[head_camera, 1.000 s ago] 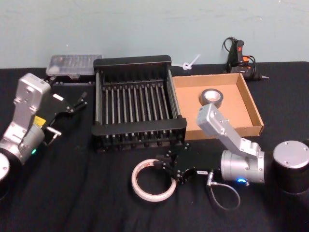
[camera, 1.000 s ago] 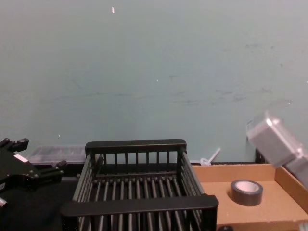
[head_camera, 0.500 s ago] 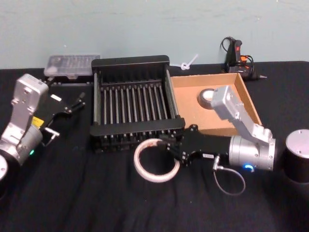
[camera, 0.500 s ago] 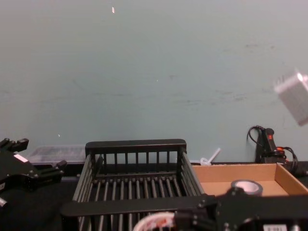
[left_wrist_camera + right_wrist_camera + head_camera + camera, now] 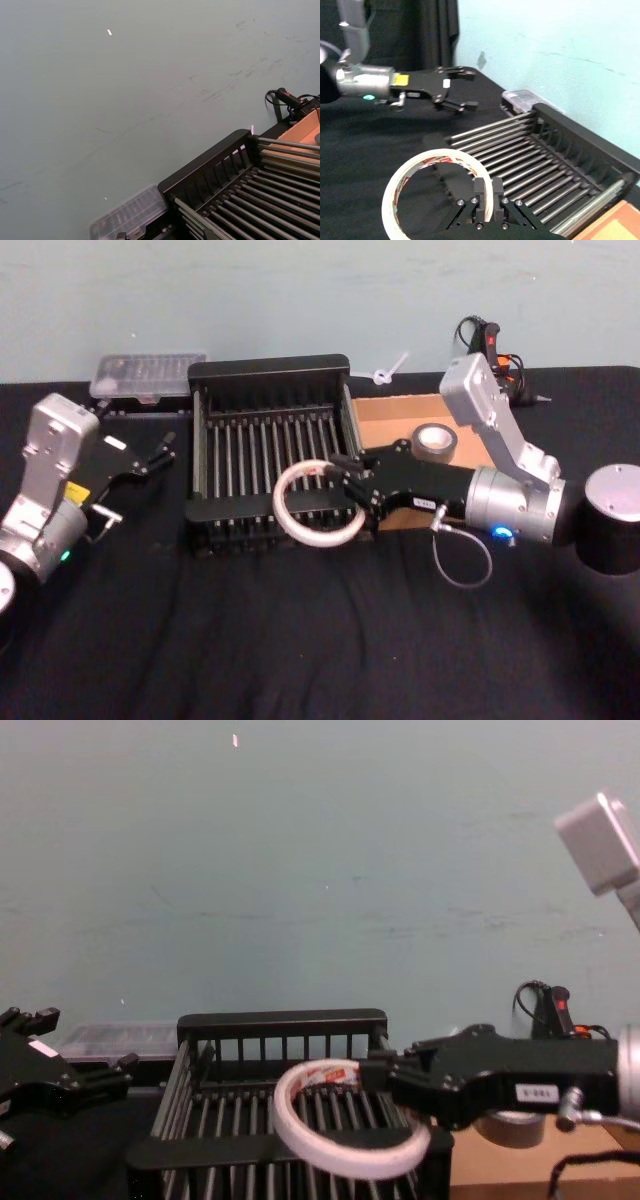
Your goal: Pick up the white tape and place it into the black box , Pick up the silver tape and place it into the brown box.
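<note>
Fingers of the right gripper [image 5: 349,483] are pinched together on the rim of the large thin white ring of tape [image 5: 316,503], and the ring hangs clear in the air above the near right part of the black slatted plastic crate [image 5: 270,373]. From the chest view that white tape [image 5: 338,1119] tilts, its near edge dipping below the crate's front rim line while the far edge rides higher, level with the black crate [image 5: 283,1020] back wall. From the right wrist view the right gripper [image 5: 485,196] has both narrow black fingers [image 5: 479,192] clamped side by side over the band of the white tape [image 5: 434,192], and red and white print shows round the inner core, with a wide hole. The crate's barred bottom [image 5: 520,165] lies under and beyond the ring.

Off to the left, the left gripper [image 5: 155,452] sits beside the crate over the black cloth table [image 5: 300,640], its fingers spread apart and holding nothing.

Farther back on the right, the shallow tan cardboard tray-like box [image 5: 400,410] sits just beside the crate, and the small thick dark grey-silver duct tape roll [image 5: 436,441] lies flat inside it, partly behind the right arm. At the back left, a clear plastic case [image 5: 150,373] rests near the crate's far corner.
</note>
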